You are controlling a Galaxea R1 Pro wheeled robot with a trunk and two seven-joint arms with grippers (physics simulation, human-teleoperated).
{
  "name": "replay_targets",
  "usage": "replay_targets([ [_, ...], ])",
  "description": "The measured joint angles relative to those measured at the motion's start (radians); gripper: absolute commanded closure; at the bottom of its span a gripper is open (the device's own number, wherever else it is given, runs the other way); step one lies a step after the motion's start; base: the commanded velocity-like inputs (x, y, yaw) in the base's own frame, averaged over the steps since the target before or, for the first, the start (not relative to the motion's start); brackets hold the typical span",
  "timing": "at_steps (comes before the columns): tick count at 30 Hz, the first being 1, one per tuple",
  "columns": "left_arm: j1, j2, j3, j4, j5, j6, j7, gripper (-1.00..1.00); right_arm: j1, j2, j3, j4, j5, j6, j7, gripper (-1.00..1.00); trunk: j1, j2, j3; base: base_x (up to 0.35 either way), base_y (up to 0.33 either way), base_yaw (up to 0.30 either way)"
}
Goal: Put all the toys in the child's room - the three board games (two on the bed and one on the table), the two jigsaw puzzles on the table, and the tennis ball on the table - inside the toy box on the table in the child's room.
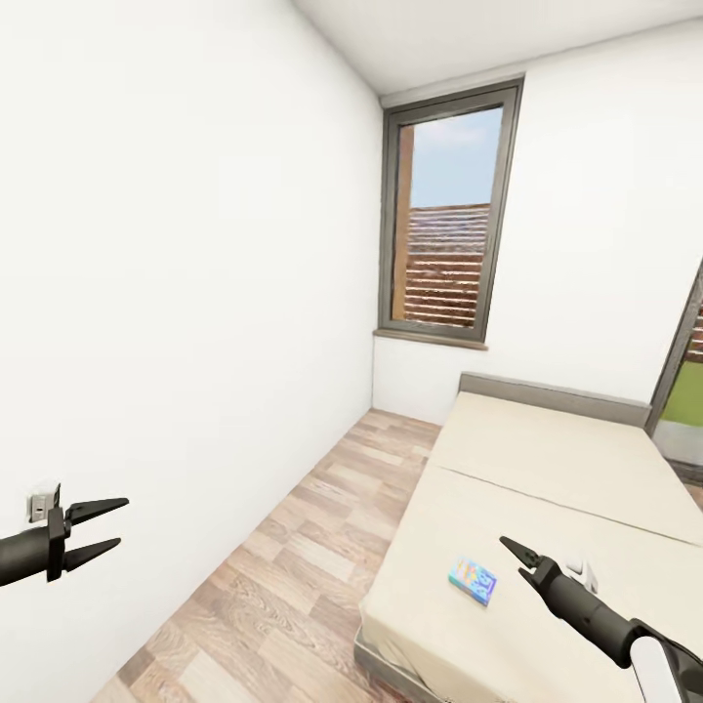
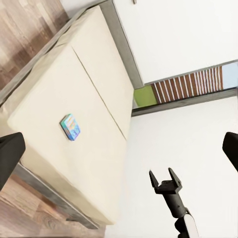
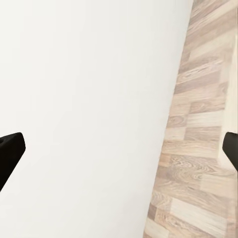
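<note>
1. Head view: the small blue board game (image 1: 473,580) lies flat on the beige bed (image 1: 547,488) at about 5 o'clock. The right gripper (image 1: 512,549) hovers just beside it, empty; whether it is spread or pressed together I cannot tell. The left gripper (image 1: 121,523), spread and empty, sits at 8 o'clock near the white wall (image 1: 186,293).

2. Left wrist view: the board game (image 2: 70,127) rests alone on the mattress (image 2: 84,114); the right gripper (image 2: 164,175) shows its fingers parted, holding nothing.

3. Right wrist view: bare wall (image 3: 89,99) and plank floor (image 3: 198,148).

4. Risk: a thin box on a soft mattress may be pushed along rather than pinched, and the left arm may brush the wall.
</note>
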Motion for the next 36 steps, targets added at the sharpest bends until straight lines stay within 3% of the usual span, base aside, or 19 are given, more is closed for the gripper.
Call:
replay_targets([
  [22, 0.000, 0.000, 0.001, 0.000, 0.000, 0.000, 0.000, -1.00, 0.000, 0.000, 0.000, 0.000, -0.001, -0.001, 0.000, -1.00, 0.000, 0.000, -0.003, 0.007, 0.000, -0.274],
  [36, 0.000, -0.001, 0.006, 0.003, -0.001, -0.002, 0.001, -1.00, 0.000, 0.000, 0.000, 0.000, 0.000, -0.001, 0.000, -1.00, 0.000, 0.000, -0.003, 0.185, 0.000, -0.278],
])
